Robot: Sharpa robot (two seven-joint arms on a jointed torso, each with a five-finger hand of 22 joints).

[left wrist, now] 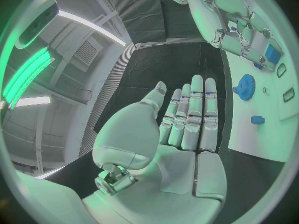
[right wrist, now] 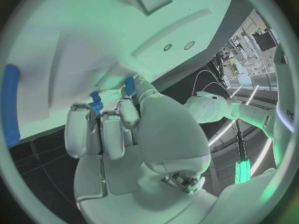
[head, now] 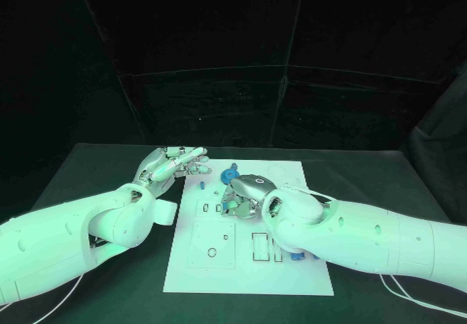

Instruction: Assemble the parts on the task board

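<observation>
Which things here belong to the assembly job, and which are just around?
Job:
task board
blue gear on the board
small blue part on the board
right robot hand, over the board's middle
left robot hand, held flat and holding nothing, off the board's edge

Around:
black table

Light: green-teal tint over all views.
Backdrop: dark in head view; black table [head: 117, 162] dim.
Glare: task board [head: 255, 266] and white arms bright.
Source: ceiling strip lights, left wrist view.
Distortion: fisheye bending at wrist-view rims.
Blur: near board surface soft, right wrist view.
</observation>
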